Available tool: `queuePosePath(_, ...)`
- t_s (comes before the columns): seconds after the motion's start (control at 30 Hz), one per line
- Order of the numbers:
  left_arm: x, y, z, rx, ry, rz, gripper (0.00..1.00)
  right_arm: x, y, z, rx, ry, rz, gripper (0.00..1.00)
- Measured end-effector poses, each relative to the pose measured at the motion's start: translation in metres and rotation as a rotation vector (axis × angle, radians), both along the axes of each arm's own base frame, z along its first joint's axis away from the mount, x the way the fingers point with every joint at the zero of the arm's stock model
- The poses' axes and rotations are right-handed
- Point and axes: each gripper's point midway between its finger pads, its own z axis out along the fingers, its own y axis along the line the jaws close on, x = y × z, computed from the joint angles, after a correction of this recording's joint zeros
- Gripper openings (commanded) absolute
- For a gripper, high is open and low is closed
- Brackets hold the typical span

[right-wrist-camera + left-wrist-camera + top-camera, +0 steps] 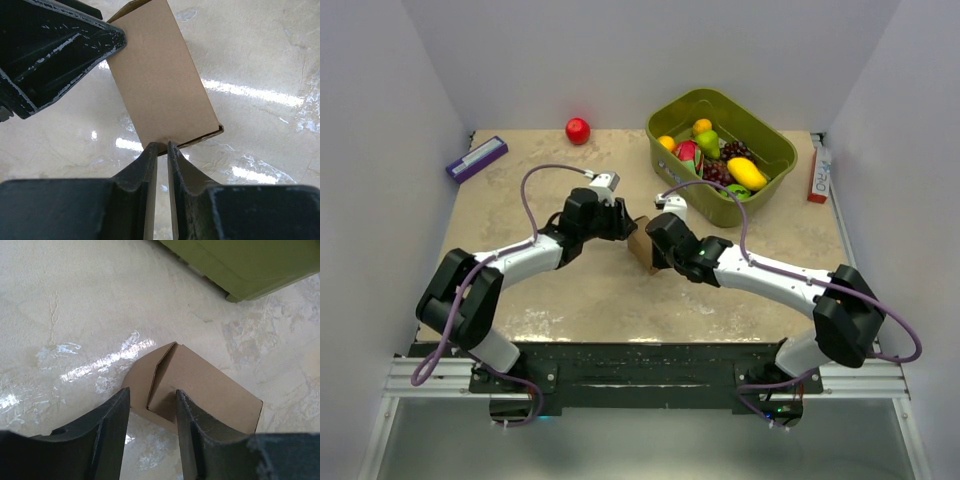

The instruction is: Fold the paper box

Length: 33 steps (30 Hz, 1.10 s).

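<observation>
White arm links [520,258], black joints [582,215], purple cables [535,180], scuffed black gripper fingers [105,440].

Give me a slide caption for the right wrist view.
Right gripper pinching the near edge of the brown paper box.

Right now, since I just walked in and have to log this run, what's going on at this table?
Both arms meet at mid-table over the paper box, a partly folded brown cardboard piece. The right end effector pinches the box's near edge, its fingers nearly together. The left end effector straddles a folded corner from the other side, fingers apart and not clearly clamping. The box's flaps are not fully closed. The green bin of fruit behind the arms is untouched.
</observation>
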Motion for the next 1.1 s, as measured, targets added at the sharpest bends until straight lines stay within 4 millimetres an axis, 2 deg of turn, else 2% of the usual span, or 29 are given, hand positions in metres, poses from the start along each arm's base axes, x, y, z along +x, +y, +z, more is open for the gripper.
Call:
queuePosePath(0.1, 0.000, 0.000, 0.000, -0.006, -0.001, 0.002, 0.46, 0.000, 0.000, 0.000, 0.000, 0.000, -0.002, 0.19)
queuePosePath(0.2, 0.000, 0.000, 0.000, -0.011, 0.000, 0.006, 0.49, 0.000, 0.000, 0.001, -0.004, -0.001, 0.000, 0.30)
queuePosePath(0.23, 0.000, 0.000, 0.001, -0.011, 0.000, 0.006, 0.51, 0.000, 0.000, 0.002, -0.008, 0.001, 0.005, 0.38)
queuePosePath(0.3, 0.000, 0.000, 0.001, -0.010, 0.000, 0.006, 0.59, -0.002, -0.004, 0.002, -0.032, 0.013, 0.014, 0.44)
queuePosePath(0.37, -0.003, 0.002, 0.001, -0.002, 0.009, 0.007, 0.63, -0.003, -0.007, 0.003, -0.050, 0.026, 0.026, 0.57)
queuePosePath(0.47, -0.006, 0.004, 0.008, -0.003, 0.009, 0.010, 0.74, 0.007, -0.008, 0.013, -0.035, 0.021, 0.038, 0.74)
queuePosePath(0.57, -0.007, 0.004, 0.024, -0.030, -0.018, 0.012, 0.75, 0.020, -0.011, 0.022, -0.007, 0.014, 0.052, 0.87)
queuePosePath(0.7, -0.009, -0.002, 0.047, -0.101, -0.054, 0.001, 0.72, 0.034, -0.014, 0.026, 0.037, 0.015, 0.075, 0.91)
queuePosePath(0.77, -0.011, -0.006, 0.051, -0.139, -0.055, -0.014, 0.70, 0.042, -0.013, 0.025, 0.063, 0.018, 0.088, 0.92)
queuePosePath(0.9, -0.018, -0.012, 0.040, -0.179, -0.019, -0.040, 0.68, 0.049, -0.010, 0.018, 0.089, 0.030, 0.121, 0.87)
queuePosePath(1.1, -0.031, -0.010, 0.011, -0.185, 0.064, -0.040, 0.66, 0.039, -0.002, -0.007, 0.112, 0.099, 0.186, 0.74)
